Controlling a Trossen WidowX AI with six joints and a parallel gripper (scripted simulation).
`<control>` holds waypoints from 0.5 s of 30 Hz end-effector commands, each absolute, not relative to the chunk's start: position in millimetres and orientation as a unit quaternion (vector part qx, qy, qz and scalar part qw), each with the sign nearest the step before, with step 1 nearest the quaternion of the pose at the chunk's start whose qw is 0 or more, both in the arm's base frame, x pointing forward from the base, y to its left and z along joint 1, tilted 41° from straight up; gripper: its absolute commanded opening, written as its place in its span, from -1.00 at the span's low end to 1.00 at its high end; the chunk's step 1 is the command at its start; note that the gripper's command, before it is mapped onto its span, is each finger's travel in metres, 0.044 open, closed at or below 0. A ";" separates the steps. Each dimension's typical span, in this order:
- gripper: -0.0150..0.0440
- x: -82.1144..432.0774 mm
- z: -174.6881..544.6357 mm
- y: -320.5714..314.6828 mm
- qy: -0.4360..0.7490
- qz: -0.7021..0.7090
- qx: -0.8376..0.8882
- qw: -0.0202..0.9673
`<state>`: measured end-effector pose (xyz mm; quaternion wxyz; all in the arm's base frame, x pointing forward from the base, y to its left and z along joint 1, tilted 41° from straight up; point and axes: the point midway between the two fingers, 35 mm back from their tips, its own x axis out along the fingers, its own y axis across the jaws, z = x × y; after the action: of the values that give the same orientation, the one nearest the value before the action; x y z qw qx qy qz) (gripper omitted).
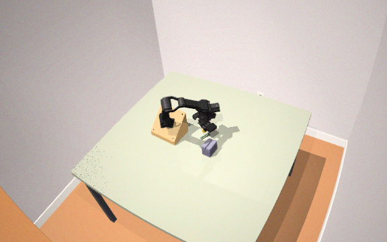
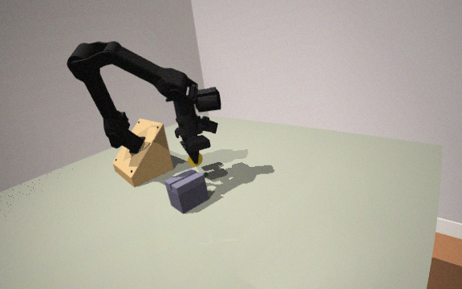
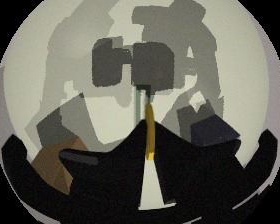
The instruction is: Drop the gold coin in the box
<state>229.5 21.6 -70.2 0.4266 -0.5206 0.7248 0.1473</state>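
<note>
The gold coin (image 1: pixel 203 130) (image 2: pixel 191 160) (image 3: pixel 150 132) is pinched between the fingertips of my gripper (image 3: pixel 146 123) and is seen edge-on in the wrist view. My gripper is shut on it and holds it above the table. The dark-green holder (image 1: pixel 205 136) (image 3: pixel 138 106) lies below the coin, with no coin in it; in the exterior view the box hides most of it. The closed grey box (image 1: pixel 209 148) (image 2: pixel 187 192) (image 3: pixel 213 131) stands close by, and the slot in its lid shows in the top and exterior views. In the wrist view it is partly behind the right finger.
The wooden wedge base (image 1: pixel 170 131) (image 2: pixel 151 160) (image 3: pixel 56 162) of the arm stands on the pale green table (image 1: pixel 153 161) (image 2: pixel 295 225), on the other side of the gripper from the box in the wrist view. Shadows of the arm fall around the holder.
</note>
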 end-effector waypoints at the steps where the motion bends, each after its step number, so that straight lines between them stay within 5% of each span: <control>1: -0.49 231.3 -62.7 28.6 0.725 0.147 -0.518 0.429; 15: -0.49 232.0 -34.0 49.5 0.727 0.143 -0.518 0.427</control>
<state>231.6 44.3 -40.6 0.4254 -0.5200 0.7264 0.1448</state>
